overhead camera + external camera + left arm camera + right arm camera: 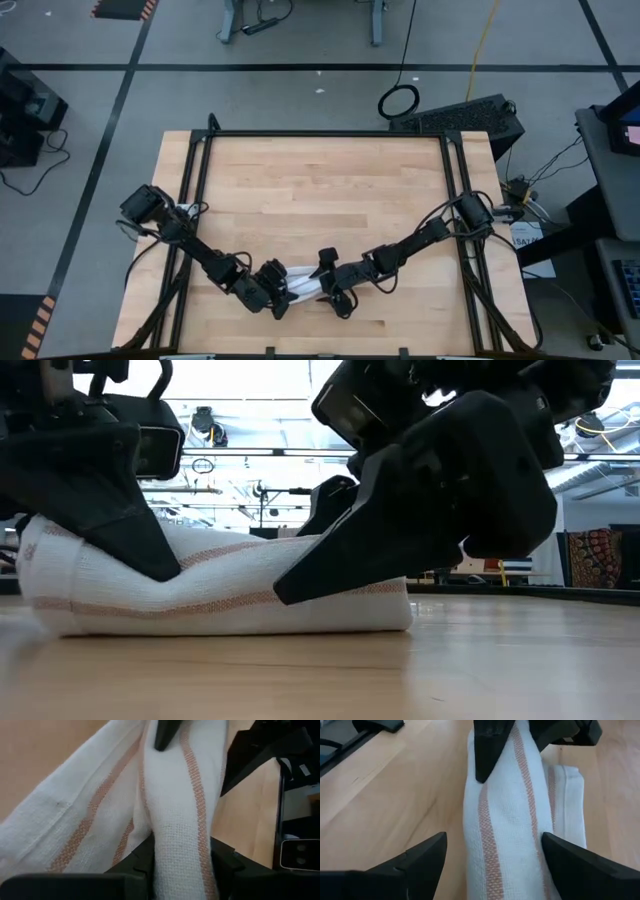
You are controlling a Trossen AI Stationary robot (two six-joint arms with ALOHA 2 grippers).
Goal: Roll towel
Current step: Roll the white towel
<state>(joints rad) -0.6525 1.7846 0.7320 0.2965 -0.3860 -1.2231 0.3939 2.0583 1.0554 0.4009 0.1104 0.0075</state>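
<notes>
The towel [303, 284] lies rolled into a short, thick bundle on the table [320, 190], near the front edge and about midway across. It is white with narrow reddish-brown stripes running along its length. In the low view the roll [230, 585] rests flat on the wood, with one end bulging higher than the other. In the right wrist view a flat, folded layer shows beside the roll, against the tabletop.

The left gripper [272, 291] is at the left end of the roll. Its fingers are clamped on the towel: the left wrist view shows the cloth [175, 820] pinched between the two dark fingers and running away from the camera.

The right gripper [335, 285] is at the right end of the roll. Its fingers stand wide apart, one on each side of the towel [505, 820]. The right wrist view shows a gap of bare wood between the roll and one finger; the other finger is just beside the cloth. Whether it touches cannot be told.

Both arms reach in from the table's sides and meet at the towel.
</notes>
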